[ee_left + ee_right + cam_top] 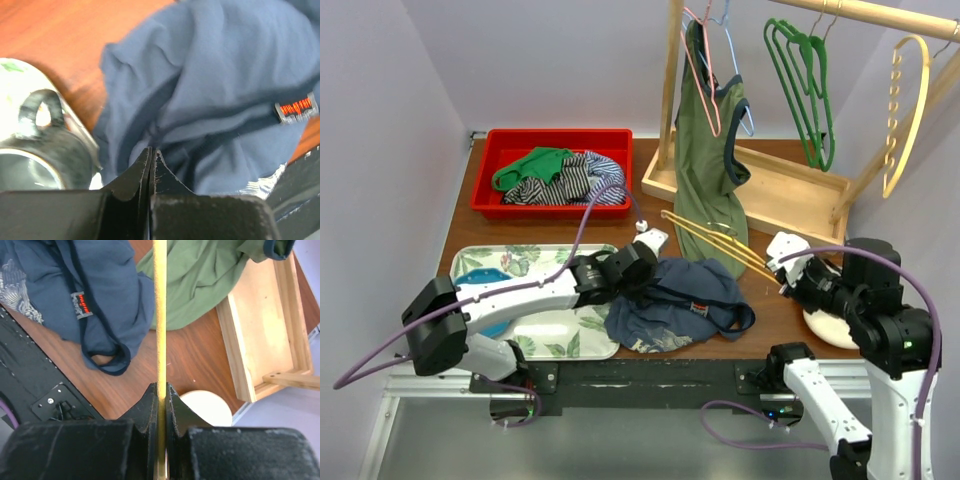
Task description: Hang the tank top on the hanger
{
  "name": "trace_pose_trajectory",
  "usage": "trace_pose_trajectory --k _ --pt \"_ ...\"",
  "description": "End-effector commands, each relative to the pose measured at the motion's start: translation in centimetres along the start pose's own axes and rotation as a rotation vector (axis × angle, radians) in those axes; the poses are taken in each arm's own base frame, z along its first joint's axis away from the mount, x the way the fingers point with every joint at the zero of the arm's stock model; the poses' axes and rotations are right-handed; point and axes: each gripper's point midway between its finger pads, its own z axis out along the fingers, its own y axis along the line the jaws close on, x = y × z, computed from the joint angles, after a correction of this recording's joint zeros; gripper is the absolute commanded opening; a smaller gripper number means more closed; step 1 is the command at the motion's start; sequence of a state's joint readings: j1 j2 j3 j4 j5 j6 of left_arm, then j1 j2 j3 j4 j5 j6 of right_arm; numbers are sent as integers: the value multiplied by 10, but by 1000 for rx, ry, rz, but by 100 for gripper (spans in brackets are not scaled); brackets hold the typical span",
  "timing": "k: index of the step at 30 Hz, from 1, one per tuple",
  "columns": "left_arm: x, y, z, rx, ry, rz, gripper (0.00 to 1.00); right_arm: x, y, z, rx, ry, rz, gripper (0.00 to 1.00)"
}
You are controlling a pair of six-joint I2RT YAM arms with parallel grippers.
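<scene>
The navy-blue tank top [675, 305] lies crumpled on the brown wooden counter [770, 315] at its near edge, about midway between the two arms. It has no clear long axis. One strap loop trails to the right, and the pale grey print [12, 290] shows on the heap's near side. A small label with red lettering [297, 107] sits on a dark seam.

The left gripper [655, 268] reaches in from the left, over the corner of a leaf-patterned tray [560, 335]. Its fingers are pressed together at the left edge of the cloth, where the folds gather into the tips.

The right gripper [160, 387] is clamped tight on the thin mustard-yellow hanger [720, 245]. The hanger's long axis slants from the gripper at near right up to far left. Its far end reaches the hem of the olive-green tank top [705, 150], which hangs from the pale wooden rack [790, 190]. From the wrist view, the hanger rod runs straight away from the fingers, just beside the navy cloth. Which end carries the hook cannot be told.

A round cream disc [207, 407] lies on the counter near the right gripper.
</scene>
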State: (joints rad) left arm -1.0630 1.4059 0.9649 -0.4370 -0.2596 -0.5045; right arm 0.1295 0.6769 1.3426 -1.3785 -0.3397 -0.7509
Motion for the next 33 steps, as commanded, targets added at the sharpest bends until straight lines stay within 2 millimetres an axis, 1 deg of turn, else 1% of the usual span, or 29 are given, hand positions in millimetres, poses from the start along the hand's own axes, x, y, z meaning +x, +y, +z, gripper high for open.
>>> trace_pose_trajectory --k 1,2,3,5,6,8,9,12,16,22,29,32,33 --pt "-45 27 -2 -7 -99 -91 0 28 58 1 -221 71 129 0" --pt "-48 30 -2 19 -101 -114 0 28 65 5 -264 69 140 0" --pt "-58 43 -2 9 -130 -147 0 30 72 9 -306 69 157 0" --pt "-67 48 -6 20 -151 -168 0 31 75 10 -325 68 154 0" --pt "-73 54 -7 9 -165 -184 0 30 75 10 -324 64 153 0" --pt "-79 60 -11 -3 -184 -196 0 28 74 8 -322 61 144 0" --pt "-82 67 -11 -18 -191 -208 0 28 74 8 -322 60 141 0" --pt "-86 75 -12 -28 -209 -229 0 29 82 13 -372 58 151 0" --pt "-93 70 -19 13 -238 -240 0 28 80 19 -408 80 152 0" --pt "-103 67 -37 34 -276 -237 0 30 80 28 -454 112 148 0" --pt "-111 60 -56 83 -295 -198 0 35 78 32 -458 139 142 0" --pt "-120 51 -63 134 -310 -146 0 31 81 33 -492 118 136 0" --pt "-128 49 -69 139 -328 -117 0 30 82 35 -513 121 143 0"
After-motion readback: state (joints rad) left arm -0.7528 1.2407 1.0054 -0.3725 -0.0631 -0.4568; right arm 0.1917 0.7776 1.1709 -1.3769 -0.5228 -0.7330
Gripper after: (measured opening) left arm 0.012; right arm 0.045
